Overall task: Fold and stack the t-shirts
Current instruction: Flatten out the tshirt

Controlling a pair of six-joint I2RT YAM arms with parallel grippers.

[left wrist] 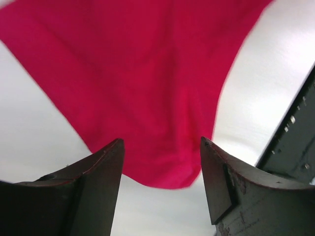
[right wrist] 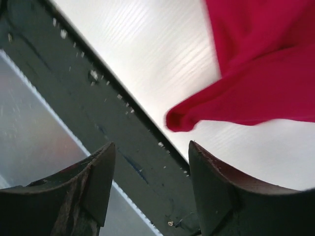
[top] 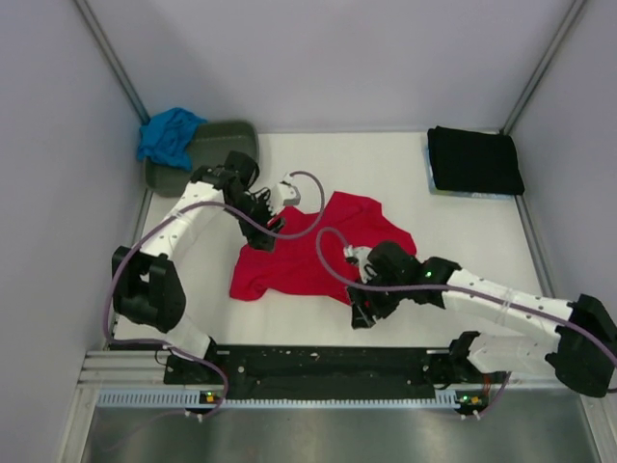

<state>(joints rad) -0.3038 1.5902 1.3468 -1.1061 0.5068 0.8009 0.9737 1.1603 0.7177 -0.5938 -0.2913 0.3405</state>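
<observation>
Over at the far-left corner of the white tabletop (top: 386, 164), a turquoise shirt (top: 169, 135) sits bunched and crumpled, spilling over the rim of a smooth grey-green oval tub (top: 229, 141). Moving in from there, the left gripper (left wrist: 160, 139) hovers above the far-left edge of the red shirt (top: 308, 256), its dark wedge-shaped fingers spread wide with nothing pinched between them; its wrist view shows soft, matte red cloth lying below the gap. That red shirt lies in the middle of the tabletop, loosely spread and rumpled, an irregular shape with one corner reaching toward the near-left and another toward the far side. Next, the right gripper (right wrist: 150, 143) hangs low over the shirt's near-right corner, fingers apart and empty, a rounded fold of red cloth lying just past the tips, beside the dark rail (top: 328, 365) along the near edge. And at the far-right corner, the black shirt (top: 472, 159) lies folded into a neat, flat rectangle, with a thin sliver of light blue peeking out under its near edge.
</observation>
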